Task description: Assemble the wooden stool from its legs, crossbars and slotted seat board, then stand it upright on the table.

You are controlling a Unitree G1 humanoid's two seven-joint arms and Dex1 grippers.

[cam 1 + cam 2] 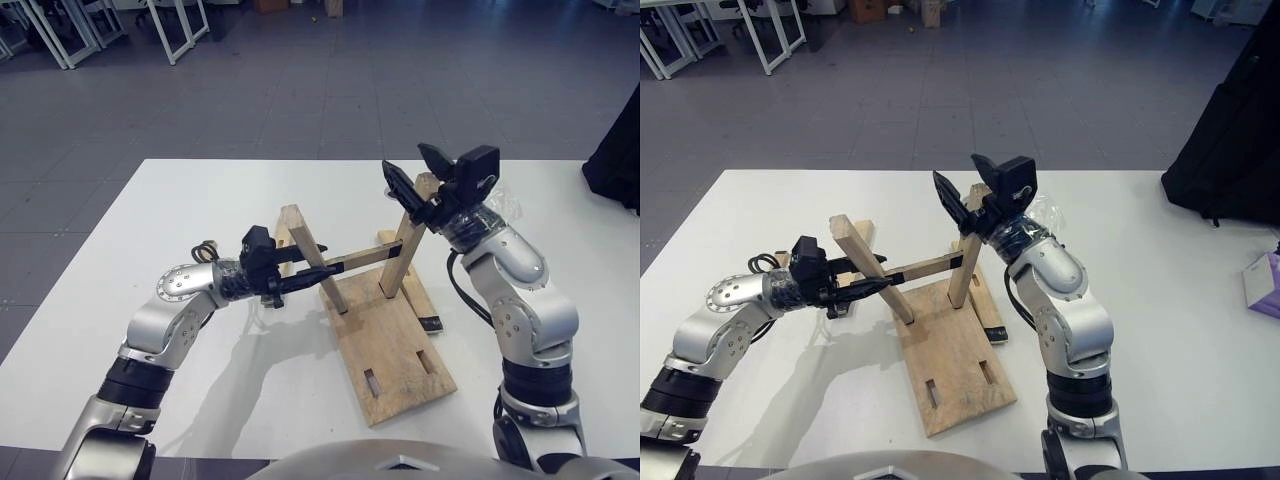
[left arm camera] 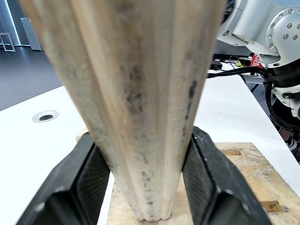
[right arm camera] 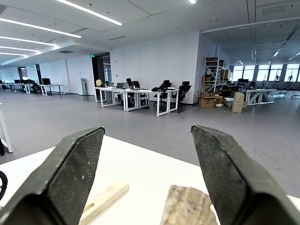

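The slotted seat board point(image 1: 395, 360) lies flat on the white table. Two wooden legs rise from it, joined by a crossbar point(image 1: 365, 258). The left leg point(image 1: 305, 245) leans, and my left gripper point(image 1: 330, 270) is shut on it about halfway up. In the left wrist view its black pads point(image 2: 84, 178) press both sides of that leg point(image 2: 136, 93). My right gripper point(image 1: 415, 175) hangs open around the top of the right leg point(image 1: 403, 255). In the right wrist view the leg's top end point(image 3: 187, 206) sits low between the spread fingers point(image 3: 75, 178).
Loose wooden pieces lie on the table behind the legs point(image 1: 285, 235), and one with a black end point(image 1: 425, 305) lies along the board's right edge. The table's left, right and near parts point(image 1: 150, 220) are bare. Open floor lies beyond the far edge.
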